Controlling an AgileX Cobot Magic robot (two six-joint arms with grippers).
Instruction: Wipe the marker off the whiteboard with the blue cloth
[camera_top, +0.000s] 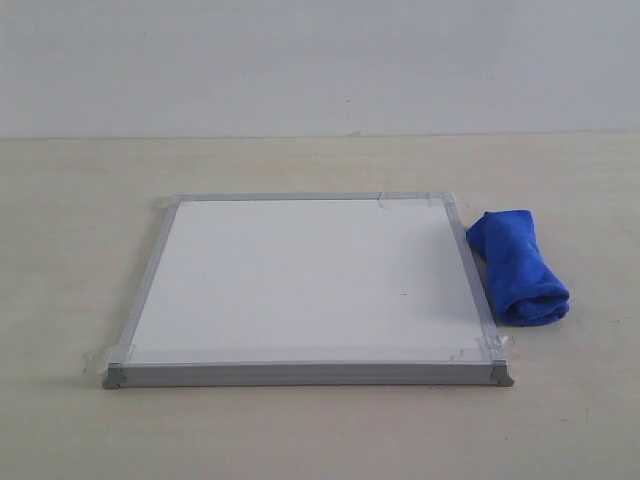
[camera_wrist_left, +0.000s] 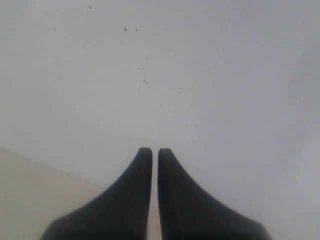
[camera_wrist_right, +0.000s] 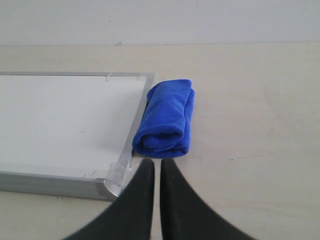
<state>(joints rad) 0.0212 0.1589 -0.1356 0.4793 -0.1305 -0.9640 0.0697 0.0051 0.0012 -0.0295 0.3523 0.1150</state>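
Note:
The whiteboard (camera_top: 305, 280) lies flat on the table, silver-framed with taped corners; its near right corner shows too (camera_wrist_right: 107, 186). No red marker line shows on its white face. The blue cloth (camera_top: 518, 265) lies rolled on the table against the board's right edge, also seen as the blue cloth (camera_wrist_right: 166, 119) just beyond my right gripper (camera_wrist_right: 157, 162), which is shut and empty, well above the table. My left gripper (camera_wrist_left: 155, 151) is shut, empty, facing a pale wall. Neither gripper appears in the exterior view.
The beige table (camera_top: 320, 430) stretches around the board, ending at a pale wall (camera_top: 320, 60) behind. A strip of table (camera_wrist_left: 30, 190) shows low in the left wrist view. Small dark specks (camera_wrist_left: 145, 79) dot the wall there.

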